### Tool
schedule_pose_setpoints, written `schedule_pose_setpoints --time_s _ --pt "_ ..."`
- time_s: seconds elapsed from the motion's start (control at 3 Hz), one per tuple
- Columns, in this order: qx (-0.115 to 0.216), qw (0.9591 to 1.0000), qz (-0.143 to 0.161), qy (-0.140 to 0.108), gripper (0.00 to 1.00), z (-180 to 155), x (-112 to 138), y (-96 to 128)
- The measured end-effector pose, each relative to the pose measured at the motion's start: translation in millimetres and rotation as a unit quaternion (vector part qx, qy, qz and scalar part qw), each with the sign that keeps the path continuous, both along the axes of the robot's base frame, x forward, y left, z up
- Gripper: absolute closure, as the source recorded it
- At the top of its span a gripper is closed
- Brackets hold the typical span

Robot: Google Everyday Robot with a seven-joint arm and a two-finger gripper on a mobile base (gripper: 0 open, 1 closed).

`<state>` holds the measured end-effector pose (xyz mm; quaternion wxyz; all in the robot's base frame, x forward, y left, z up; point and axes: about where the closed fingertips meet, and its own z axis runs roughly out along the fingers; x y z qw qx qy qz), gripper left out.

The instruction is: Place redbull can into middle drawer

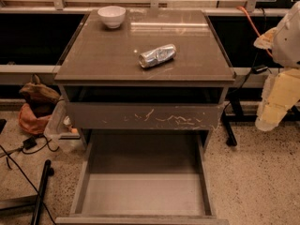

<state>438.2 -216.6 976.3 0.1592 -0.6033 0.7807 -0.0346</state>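
Presently, the redbull can point(157, 56) lies on its side near the middle of the brown surface point(103, 55) of the cabinet, well apart from the white bowl point(111, 16), which stands upright at the far left corner. Below, the middle drawer point(143, 193) stands pulled out, showing its smooth flat floor and low side walls. Just above it is a drawer front point(108, 116) marked with pale scratches. The pincer point(269, 116) hangs to the right of the cabinet, off the surface and higher than the cabinet top, well apart from the can and touching neither drawer. It is open. A reddish bag point(35, 111) and black cables point(18, 158) lie on the speckled floor at left.
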Motion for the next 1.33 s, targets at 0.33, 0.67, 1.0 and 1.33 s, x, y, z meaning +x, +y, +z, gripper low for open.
schedule_pose_setpoints --time_s 0.33,0.67,1.0,1.33 --pt "0.0 1.0 0.001 -0.008 0.0 1 3 1" --pt "0.001 0.999 0.028 -0.035 0.0 -8 41 12" --pt "0.011 0.9963 0.067 -0.051 0.0 -26 96 30" --pt "0.037 0.9928 0.104 -0.047 0.0 -56 146 58"
